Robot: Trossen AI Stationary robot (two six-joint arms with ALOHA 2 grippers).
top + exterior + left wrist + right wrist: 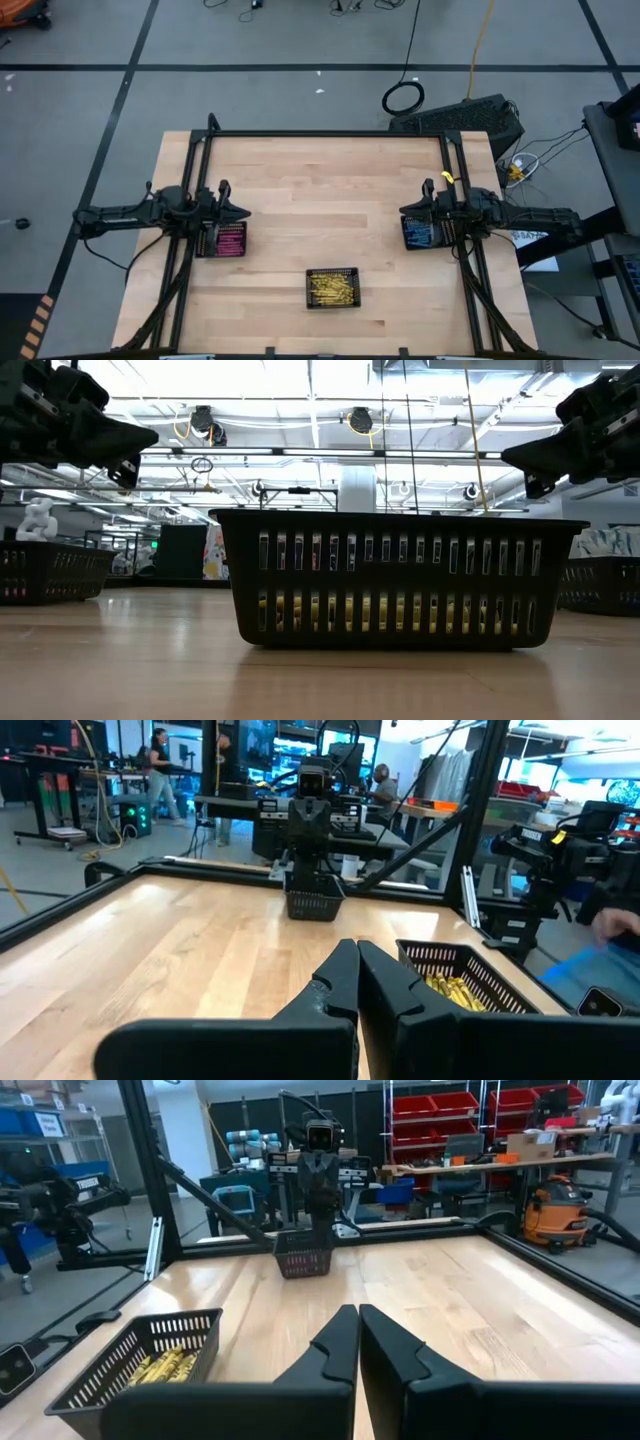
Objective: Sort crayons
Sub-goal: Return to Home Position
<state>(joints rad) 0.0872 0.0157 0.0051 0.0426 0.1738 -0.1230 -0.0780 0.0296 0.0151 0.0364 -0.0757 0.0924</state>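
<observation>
Yellow crayons [332,288] fill a black mesh bin [333,270], lower centre; pink crayons [231,241] at left, blue crayons [416,234] at right; pale wooden table [320,190].

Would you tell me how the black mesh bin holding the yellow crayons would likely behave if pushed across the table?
The black mesh bin sits low and wide, so it would probably slide rather than tip. Its slotted walls suggest it is light. The loose yellow crayons inside would likely shift or roll.
</observation>
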